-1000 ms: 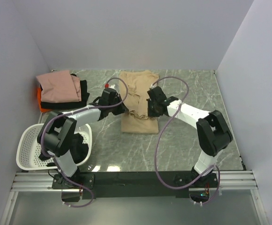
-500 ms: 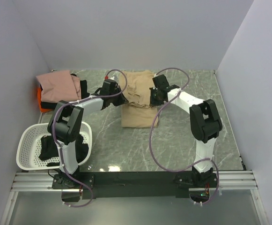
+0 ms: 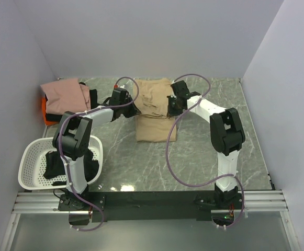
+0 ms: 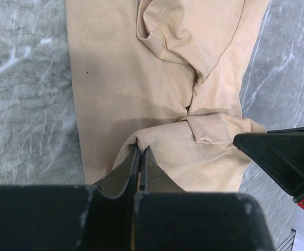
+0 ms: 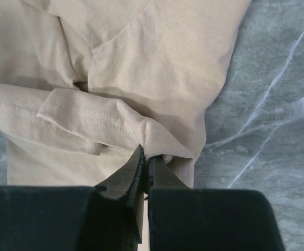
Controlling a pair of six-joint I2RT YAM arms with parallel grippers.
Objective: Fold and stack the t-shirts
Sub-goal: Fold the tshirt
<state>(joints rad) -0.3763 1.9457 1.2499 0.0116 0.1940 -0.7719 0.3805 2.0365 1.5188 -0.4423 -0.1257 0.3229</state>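
the tan shirt point(image 3: 154, 128) lies mid-bench point(image 3: 204, 149), and the fold is in hand: the left hand point(image 4: 140, 157) and right hand point(image 5: 145, 163) each pinch its hem, drawn over the body. next, i judge, they should let go of the hem.

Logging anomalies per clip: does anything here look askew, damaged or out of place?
Nothing damaged or spilled. Only the tan shirt looks untidy: its hem is bunched and creased between the left gripper and the right gripper, both shut on it mid-fold.
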